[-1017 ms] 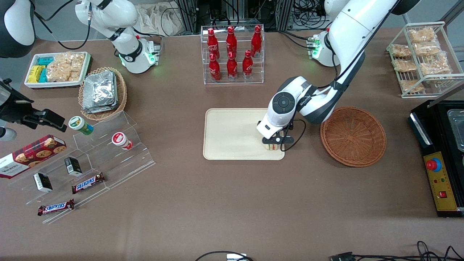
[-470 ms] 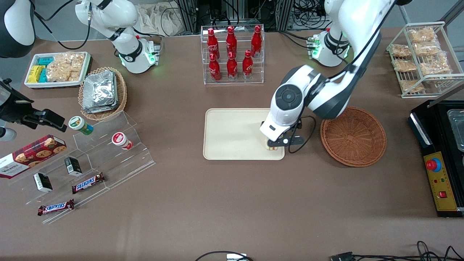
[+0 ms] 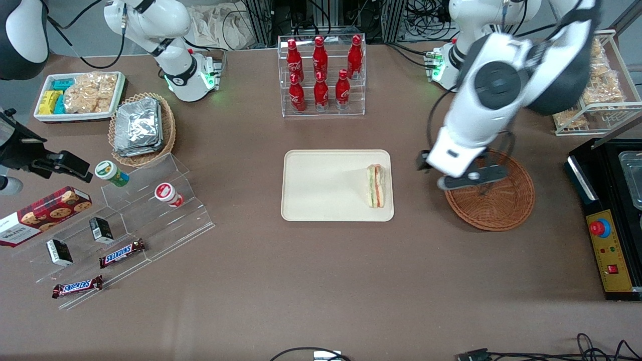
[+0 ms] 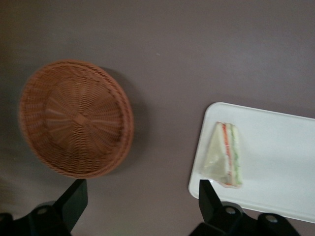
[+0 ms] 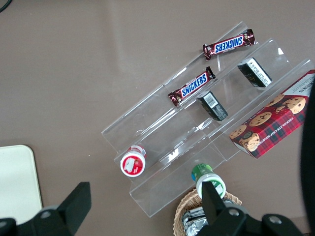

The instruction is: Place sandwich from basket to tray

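The sandwich (image 3: 376, 186) (image 4: 224, 155), a pale wedge with green and red-orange stripes, lies flat on the cream tray (image 3: 321, 185) (image 4: 280, 167), at the tray's edge closest to the basket. The reddish-brown woven basket (image 3: 496, 205) (image 4: 76, 118) stands beside the tray with nothing in it. My left gripper (image 3: 446, 173) (image 4: 141, 196) hangs high above the strip of table between tray and basket, partly over the basket's rim. It is open, its fingers wide apart with nothing between them.
A clear rack of red bottles (image 3: 321, 75) stands farther from the front camera than the tray. A wire rack of snack bags (image 3: 582, 80) and a black control box (image 3: 609, 250) sit at the working arm's end. An acrylic stepped shelf (image 3: 135, 220) and a foil-packet basket (image 3: 142, 128) sit toward the parked arm's end.
The gripper has let go of the sandwich, risen and swung off the tray toward the basket. The sandwich stays on the tray, now uncovered.
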Tool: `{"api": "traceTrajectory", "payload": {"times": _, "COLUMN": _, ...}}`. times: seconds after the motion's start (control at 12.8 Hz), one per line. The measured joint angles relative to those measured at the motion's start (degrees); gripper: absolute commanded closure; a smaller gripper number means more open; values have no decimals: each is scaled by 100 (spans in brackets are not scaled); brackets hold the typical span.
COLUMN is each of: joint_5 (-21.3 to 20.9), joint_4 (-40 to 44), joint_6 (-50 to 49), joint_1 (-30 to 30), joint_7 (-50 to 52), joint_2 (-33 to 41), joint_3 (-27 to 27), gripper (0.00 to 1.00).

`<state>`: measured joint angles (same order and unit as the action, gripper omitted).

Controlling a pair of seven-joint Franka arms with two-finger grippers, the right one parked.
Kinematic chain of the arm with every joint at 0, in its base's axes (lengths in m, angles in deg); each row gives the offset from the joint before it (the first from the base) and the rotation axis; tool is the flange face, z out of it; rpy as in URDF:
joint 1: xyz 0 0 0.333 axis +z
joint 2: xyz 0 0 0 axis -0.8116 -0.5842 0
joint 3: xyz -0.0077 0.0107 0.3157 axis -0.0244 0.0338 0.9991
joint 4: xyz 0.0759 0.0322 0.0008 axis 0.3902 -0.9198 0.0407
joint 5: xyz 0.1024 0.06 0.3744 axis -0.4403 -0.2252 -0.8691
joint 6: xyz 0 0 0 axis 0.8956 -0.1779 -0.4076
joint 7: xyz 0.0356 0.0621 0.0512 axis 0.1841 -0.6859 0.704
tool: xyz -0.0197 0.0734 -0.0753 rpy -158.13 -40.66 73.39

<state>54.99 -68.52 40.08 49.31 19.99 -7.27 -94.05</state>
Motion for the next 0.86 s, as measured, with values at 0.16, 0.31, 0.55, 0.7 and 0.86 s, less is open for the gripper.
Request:
{"api": "traceTrajectory", "payload": {"times": 0.16, "joint_5": 71, "joint_4": -221, "joint_6": -163, "joint_1": -7, "joint_7": -670, "joint_2": 448, "joint_3": 714, "gripper": 0}}
{"api": "traceTrajectory", "payload": {"times": 0.31, "joint_5": 96, "joint_4": -482, "joint_6": -168, "joint_1": -24, "joint_7": -1224, "joint_2": 787, "joint_3": 1240, "gripper": 0}}
{"api": "traceTrajectory", "payload": {"times": 0.55, "joint_5": 100, "joint_4": -635, "joint_6": -168, "joint_1": -54, "joint_7": -1842, "joint_2": 1065, "joint_3": 1685, "gripper": 0}}
{"api": "traceTrajectory", "payload": {"times": 0.7, "joint_5": 101, "joint_4": -604, "joint_6": -166, "joint_1": -57, "joint_7": -2031, "joint_2": 1124, "joint_3": 1779, "gripper": 0}}
{"api": "traceTrajectory", "payload": {"times": 0.86, "joint_5": 101, "joint_4": -528, "joint_6": -166, "joint_1": -93, "joint_7": -2056, "joint_2": 1129, "joint_3": 1779, "gripper": 0}}
